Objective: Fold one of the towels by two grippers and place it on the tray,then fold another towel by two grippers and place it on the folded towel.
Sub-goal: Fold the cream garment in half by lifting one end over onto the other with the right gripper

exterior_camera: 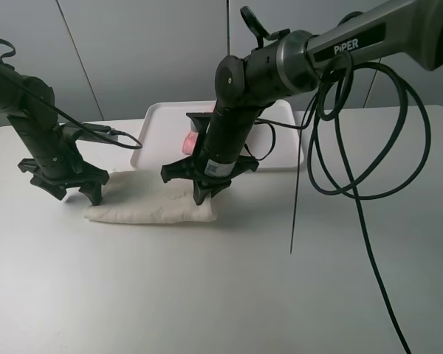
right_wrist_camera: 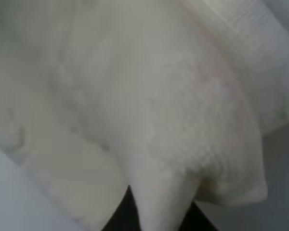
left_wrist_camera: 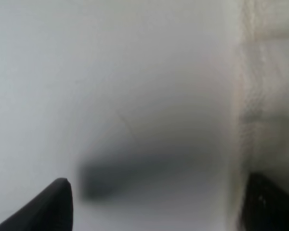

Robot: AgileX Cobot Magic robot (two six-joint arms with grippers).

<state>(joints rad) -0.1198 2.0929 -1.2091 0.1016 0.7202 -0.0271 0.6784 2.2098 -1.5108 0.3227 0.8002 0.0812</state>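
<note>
Cream towel (exterior_camera: 144,208) lies folded into a long strip on the white desk (exterior_camera: 207,295), just in front of the tray (exterior_camera: 162,118), on the side nearer the camera. The left tool (exterior_camera: 77,193) stands at the end of the strip that reaches past the tray's left corner, with its jaws spread wide and pointing down. In the left wrist view one finger is over bare desk and the other is at the cream towel's edge, with nothing between them. The right tool (exterior_camera: 201,198) is at the strip's other end, in front of the tray's middle, closed narrow on a pinch of the cream towel. The right wrist view shows a fold of cloth caught between its dark fingers (right_wrist_camera: 119,217). A black cable (exterior_camera: 369,184) loops down from the right arm, in front of the tray's right corner. Beyond the tools, the tray lies flat toward the desk's far edge. On it the pink towel (exterior_camera: 186,141) shows only as a small patch beside the right arm, which hides the rest.
</note>
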